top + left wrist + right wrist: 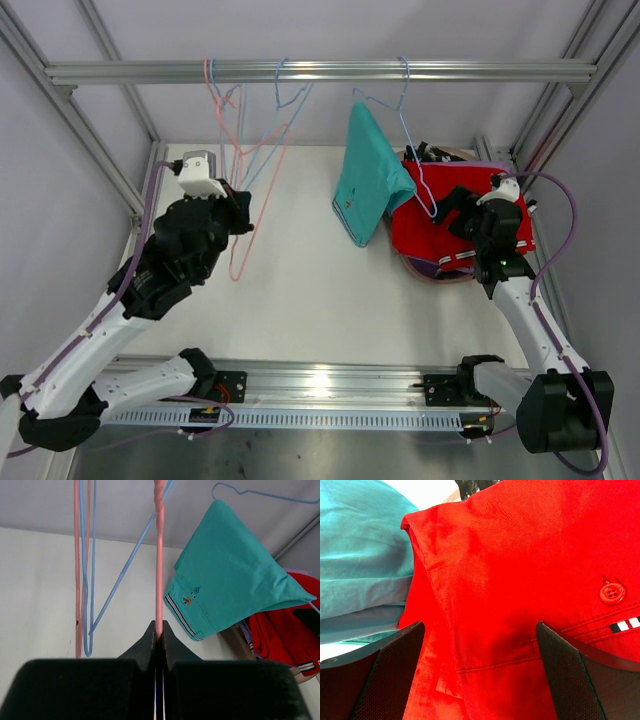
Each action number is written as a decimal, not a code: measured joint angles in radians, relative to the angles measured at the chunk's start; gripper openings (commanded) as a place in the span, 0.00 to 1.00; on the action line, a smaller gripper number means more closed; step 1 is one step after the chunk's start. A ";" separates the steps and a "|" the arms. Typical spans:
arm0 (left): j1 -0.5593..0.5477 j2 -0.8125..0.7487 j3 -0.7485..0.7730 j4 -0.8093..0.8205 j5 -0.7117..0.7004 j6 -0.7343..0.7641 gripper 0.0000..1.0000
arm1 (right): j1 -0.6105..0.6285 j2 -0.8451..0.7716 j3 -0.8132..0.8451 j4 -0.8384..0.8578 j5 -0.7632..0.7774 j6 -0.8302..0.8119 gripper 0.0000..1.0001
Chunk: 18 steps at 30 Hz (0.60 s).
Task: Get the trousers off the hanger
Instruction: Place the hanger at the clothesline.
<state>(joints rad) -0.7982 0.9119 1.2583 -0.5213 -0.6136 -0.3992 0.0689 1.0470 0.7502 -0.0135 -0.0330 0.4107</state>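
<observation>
– Trousers first: where are they at this moment?
– One pair, the teal trousers (368, 180), hangs folded over a blue wire hanger (405, 110), and this hanger is hooked on the metal rail (320, 70) above the bench (300, 300). Their striped hem points down and to the left in the left wrist view.
– And the red ones?
– The red trousers (425, 228) lie flat at the right side of the bench, on top of a small pile of other cloth. I can see a purple edge and something black under them, but I cannot tell which garments these are. The lower edge of the teal pair hangs just beside the red cloth.
– What does the right end effector (480, 680) do?
– It is above the red trousers with its jaws spread wide. Red cloth fills the space between the two fingers (380, 675), and nothing is gripped.
– And the left end effector (159, 636)?
– It is closed tight on the wire of a pink hanger (159, 555), which carries no garment. The wire goes straight up from between the fingertips.
– Anything else near it?
– An empty blue hanger (132, 555) hangs next to the pink one, at the left part of the rail, well apart from the teal pair.
</observation>
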 measured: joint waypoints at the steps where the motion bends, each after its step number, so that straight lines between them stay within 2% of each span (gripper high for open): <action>1: -0.001 -0.003 0.000 0.007 0.004 0.014 0.00 | 0.000 0.000 0.000 0.000 0.000 0.000 0.97; 6: -0.021 0.010 0.029 0.033 0.037 0.094 0.01 | 0.000 0.002 0.000 0.001 -0.002 0.000 0.97; 18: -0.096 0.198 0.261 0.038 0.101 0.219 0.00 | 0.000 0.015 0.000 0.005 -0.002 0.000 0.97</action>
<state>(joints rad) -0.8940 1.1099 1.5188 -0.4831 -0.5125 -0.1799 0.0689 1.0622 0.7502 -0.0086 -0.0353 0.4107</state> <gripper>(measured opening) 0.014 0.967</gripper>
